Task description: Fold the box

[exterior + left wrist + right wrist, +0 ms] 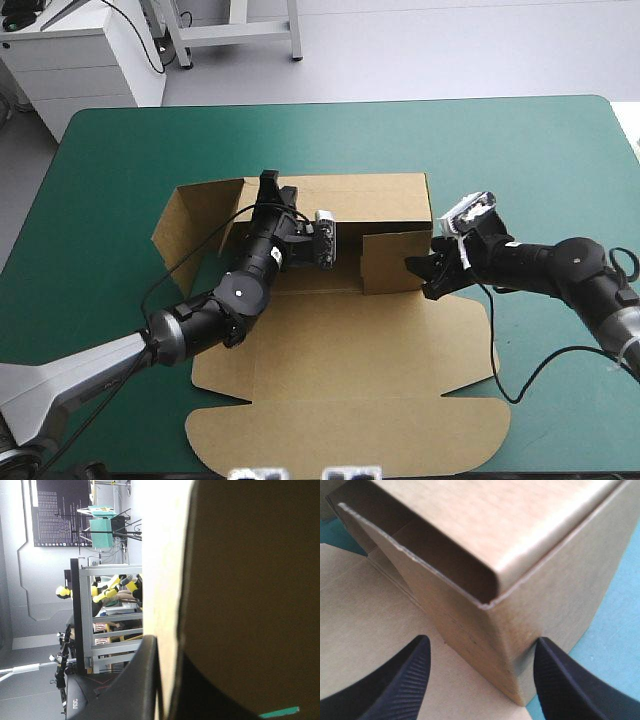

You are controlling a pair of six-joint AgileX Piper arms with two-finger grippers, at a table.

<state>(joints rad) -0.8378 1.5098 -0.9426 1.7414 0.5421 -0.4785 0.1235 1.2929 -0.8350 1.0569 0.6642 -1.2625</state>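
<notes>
Mid-frame, brown cardboard box (340, 340) on teal-green tabletop (560, 150); left end effector (268, 183) clamped on its back wall, right end effector (422, 272) released, straddling raised corner.

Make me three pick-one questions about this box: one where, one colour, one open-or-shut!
1. Where is the right tool?
A) At a raised corner of the box
B) On the flat lid
C) Off the table

2. What colour is the table cover?
A) Red
B) Teal-green
C) Yellow

3. The right tool is:
A) Shut
B) Holding a cup
C) Open

Answers: 1 A, its fingers stand either side of the corner; 2 B, teal-green surrounds the box; 3 C, a wide gap parts its fingers.
</notes>
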